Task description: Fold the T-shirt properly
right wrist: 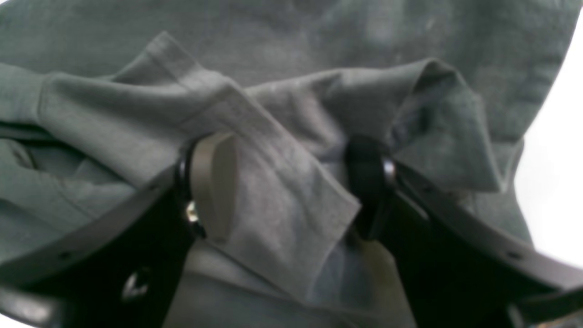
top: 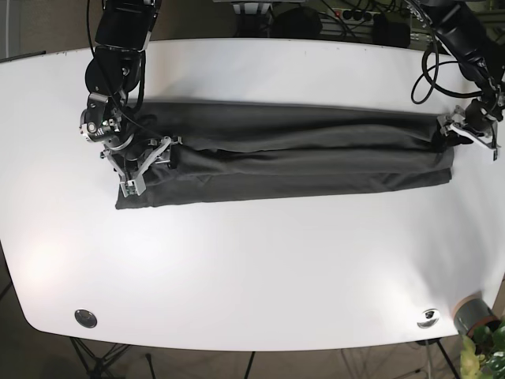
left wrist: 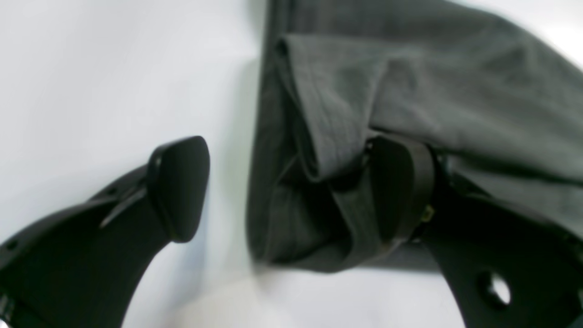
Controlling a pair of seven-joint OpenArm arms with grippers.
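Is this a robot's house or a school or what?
Probably a robot lab or workshop: a big white table holds a long folded dark grey T-shirt, with black cables and tripod legs around it.

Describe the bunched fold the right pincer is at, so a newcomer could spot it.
On the white table lies a dark grey T-shirt, folded into a long band. At the band's end on the base view's left, the right pincer straddles a raised flap of fabric. Unlike the flat cloth around it, this flap stands up in a ridge with a hemmed edge showing.
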